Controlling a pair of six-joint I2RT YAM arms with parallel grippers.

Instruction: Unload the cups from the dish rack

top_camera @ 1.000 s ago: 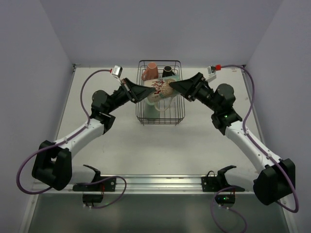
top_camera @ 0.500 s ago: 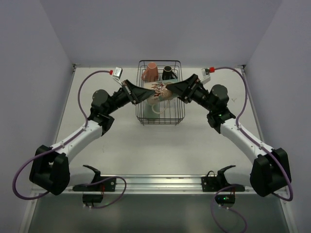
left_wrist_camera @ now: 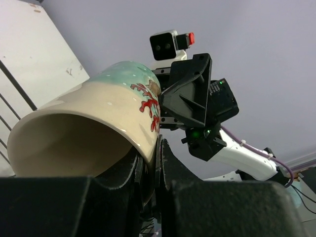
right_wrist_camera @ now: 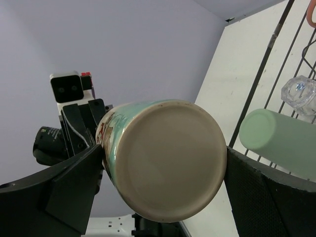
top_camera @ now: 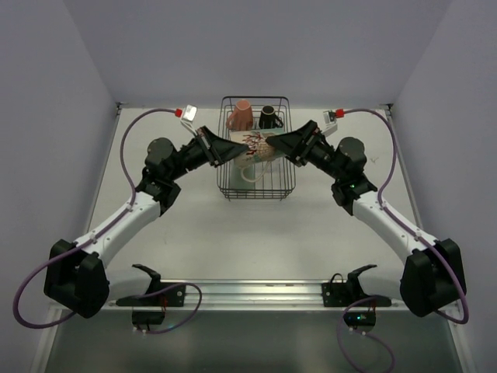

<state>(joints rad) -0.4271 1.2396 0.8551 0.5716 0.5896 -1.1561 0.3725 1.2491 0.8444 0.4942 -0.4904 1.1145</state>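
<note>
Right wrist sees the cream mug base-on, apparently horizontal.

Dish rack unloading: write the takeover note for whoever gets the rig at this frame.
Left gripper: shut on the wall of the cream mug near its rim, holding it sideways above the dish rack.
Right gripper: fingers fully open around that mug's base; this looks like a handover.
In the rack: salmon-pink mug, black mug, mint-green tumbler, a clear glass.
Done: no cup stands on the table yet.
Left: set this mug down, then unload the rest.
</note>
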